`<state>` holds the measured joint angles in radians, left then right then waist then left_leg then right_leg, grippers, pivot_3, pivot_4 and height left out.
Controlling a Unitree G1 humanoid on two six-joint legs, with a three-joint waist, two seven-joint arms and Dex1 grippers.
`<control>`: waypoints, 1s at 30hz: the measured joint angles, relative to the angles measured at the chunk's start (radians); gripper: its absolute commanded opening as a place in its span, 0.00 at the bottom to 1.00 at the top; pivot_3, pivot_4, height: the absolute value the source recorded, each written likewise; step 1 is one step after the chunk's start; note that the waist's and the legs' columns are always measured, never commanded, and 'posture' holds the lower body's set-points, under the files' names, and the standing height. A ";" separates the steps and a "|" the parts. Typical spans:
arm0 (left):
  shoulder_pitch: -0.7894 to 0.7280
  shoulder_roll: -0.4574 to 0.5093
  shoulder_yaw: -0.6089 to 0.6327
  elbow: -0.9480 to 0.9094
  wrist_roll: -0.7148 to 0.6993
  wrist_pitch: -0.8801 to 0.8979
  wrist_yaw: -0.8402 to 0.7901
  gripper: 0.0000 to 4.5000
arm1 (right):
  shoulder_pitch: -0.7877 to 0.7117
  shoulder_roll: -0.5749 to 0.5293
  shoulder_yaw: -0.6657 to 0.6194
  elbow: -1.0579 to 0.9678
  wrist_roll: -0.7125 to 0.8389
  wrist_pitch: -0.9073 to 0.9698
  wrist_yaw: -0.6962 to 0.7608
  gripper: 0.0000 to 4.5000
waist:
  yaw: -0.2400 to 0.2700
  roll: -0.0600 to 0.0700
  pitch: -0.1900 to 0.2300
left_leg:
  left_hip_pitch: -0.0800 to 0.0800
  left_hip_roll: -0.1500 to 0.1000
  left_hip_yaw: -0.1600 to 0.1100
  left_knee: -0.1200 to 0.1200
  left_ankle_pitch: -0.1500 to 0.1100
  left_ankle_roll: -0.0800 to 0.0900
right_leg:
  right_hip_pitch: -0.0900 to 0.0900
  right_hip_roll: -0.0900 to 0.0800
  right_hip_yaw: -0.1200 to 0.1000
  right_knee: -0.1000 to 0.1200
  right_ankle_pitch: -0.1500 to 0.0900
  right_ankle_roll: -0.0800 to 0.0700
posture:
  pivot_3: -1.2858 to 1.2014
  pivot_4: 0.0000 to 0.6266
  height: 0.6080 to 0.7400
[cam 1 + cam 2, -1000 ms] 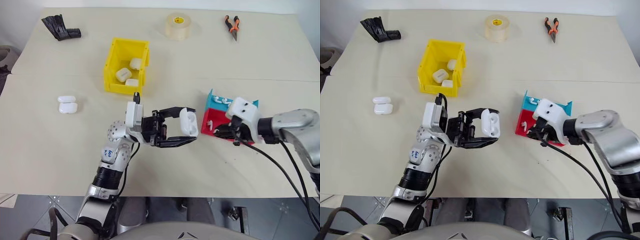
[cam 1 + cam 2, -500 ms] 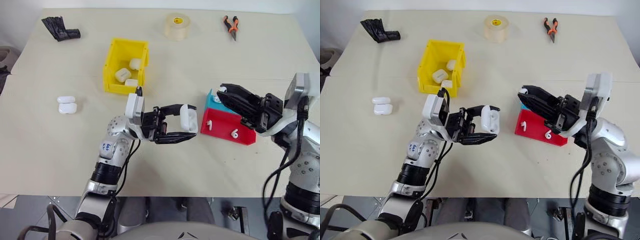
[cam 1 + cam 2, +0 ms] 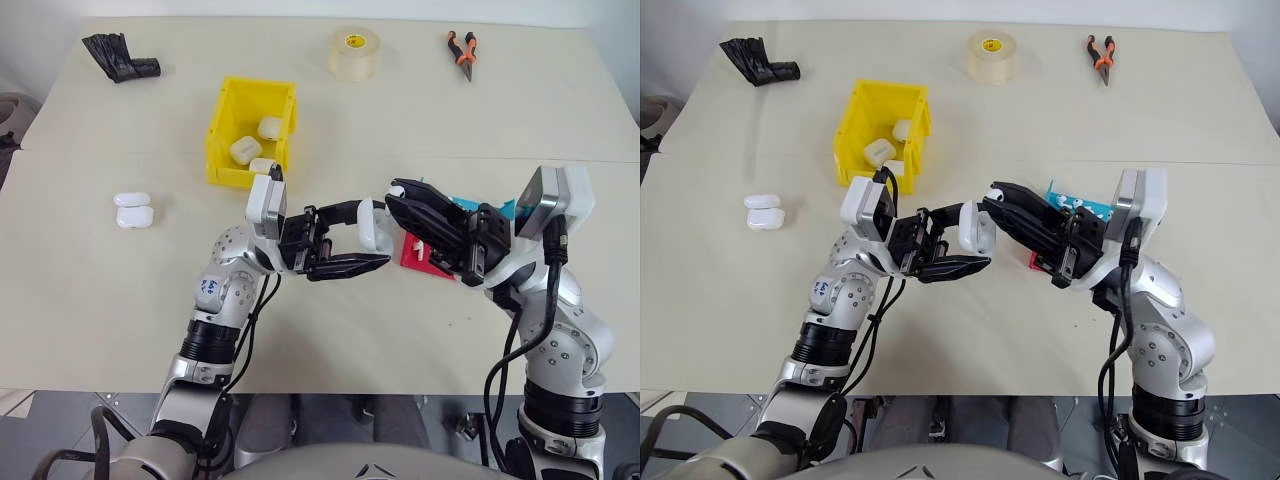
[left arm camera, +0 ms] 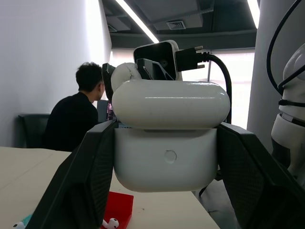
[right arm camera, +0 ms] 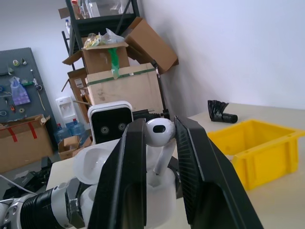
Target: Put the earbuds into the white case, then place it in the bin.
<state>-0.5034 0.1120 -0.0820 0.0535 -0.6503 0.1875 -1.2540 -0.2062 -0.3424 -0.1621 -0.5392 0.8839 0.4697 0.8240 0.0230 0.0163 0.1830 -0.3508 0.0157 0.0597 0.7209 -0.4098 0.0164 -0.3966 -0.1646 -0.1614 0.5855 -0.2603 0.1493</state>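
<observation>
My left gripper [image 3: 374, 236] is shut on the white case [image 3: 377, 225], holding it in the air over the table's middle. Seen from behind in the left wrist view, the case [image 4: 167, 160] has its lid raised. My right gripper [image 3: 398, 194] reaches in from the right, its tips at the case. It is shut on one of the earbuds [image 5: 159, 131], whose stem points down into the open case [image 5: 157, 188]. The bin [image 3: 224, 112] stands behind my left arm with three white cases inside.
Red tray [image 3: 418, 257] and teal tray [image 3: 1081, 205] lie under my right gripper; a loose earbud [image 4: 111, 223] lies in the red one. One more case sits at left. Tape roll [image 3: 355, 50], pliers [image 3: 462, 50], and a black object [image 3: 120, 55] lie at the far edge. A person [image 4: 76, 119] sits beyond.
My right gripper rose from the red tray and swung left to the held case, carrying an earbud. My left gripper stayed roughly in place with the case.
</observation>
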 measured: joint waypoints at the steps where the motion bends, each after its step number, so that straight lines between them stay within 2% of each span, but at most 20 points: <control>1: 0.000 -0.001 0.000 0.000 0.000 0.002 0.001 0.65 | 0.004 0.000 0.006 0.000 -0.001 -0.009 0.000 0.11 | 0.000 0.000 0.000 | 0.000 0.000 0.000 0.000 0.000 0.000 | 0.000 0.000 0.000 0.000 0.000 0.000 | 0.52 0.24 1.00; 16: 0.004 -0.016 0.000 0.000 -0.008 0.032 0.010 0.65 | 0.037 -0.027 0.073 0.038 -0.118 -0.181 0.062 0.11 | 0.001 0.000 0.000 | 0.000 0.000 0.000 0.000 0.000 0.000 | 0.000 0.000 0.000 0.000 0.000 0.000 | 0.52 0.24 1.00; 30: 0.004 -0.019 -0.007 0.003 0.002 0.032 0.017 0.65 | 0.060 -0.102 0.074 0.030 -0.102 -0.215 0.082 0.11 | 0.001 0.000 0.000 | 0.000 0.000 0.000 0.000 0.000 0.000 | 0.000 0.000 0.000 0.000 0.000 0.000 | 0.52 0.24 1.00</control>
<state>-0.4994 0.0927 -0.0892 0.0561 -0.6484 0.2193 -1.2366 -0.1460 -0.4444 -0.0879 -0.5089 0.7819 0.2551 0.9062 0.0236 0.0163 0.1830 -0.3506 0.0158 0.0601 0.7208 -0.4098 0.0165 -0.3966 -0.1646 -0.1612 0.5854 -0.2603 0.1493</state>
